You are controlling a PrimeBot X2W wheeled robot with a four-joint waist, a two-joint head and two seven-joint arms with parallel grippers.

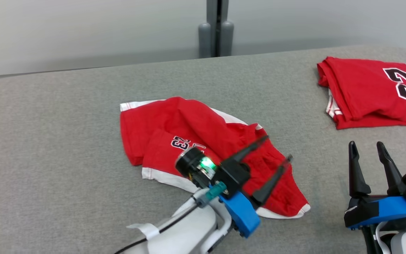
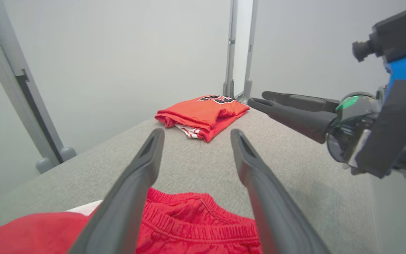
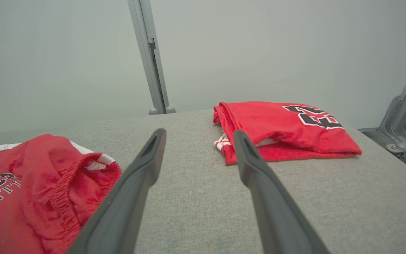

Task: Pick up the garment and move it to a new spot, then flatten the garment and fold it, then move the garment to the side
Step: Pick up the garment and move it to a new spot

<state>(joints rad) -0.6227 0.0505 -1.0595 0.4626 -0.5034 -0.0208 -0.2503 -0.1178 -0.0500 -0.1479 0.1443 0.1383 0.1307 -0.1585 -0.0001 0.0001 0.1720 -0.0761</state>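
- Our left end effector (image 1: 277, 147) has its two dark fingers spread wide, with nothing between them.
- The garment (image 1: 174, 123), a pair of crumpled red shorts with white trim and the number 23, lies on the grey desk (image 1: 65, 141) directly beneath this end effector and behind its fingertips, towards the wrist.
- In the left wrist view the elastic waistband sits under the base of the fingers, and bare desk shows past the tips. The fingers do not touch the cloth.
- Our right end effector (image 1: 365, 143) is also spread and empty, fingers pointing away from us over bare desk. It is well apart from the garment, which lies off to its left.
- A folded red jersey (image 1: 365, 95) with a black-and-white number rests just beyond the right end effector's fingertips, slightly to their right, near the desk's far edge.
- A grey post (image 1: 217, 28) stands against the pale wall, far ahead of both end effectors.
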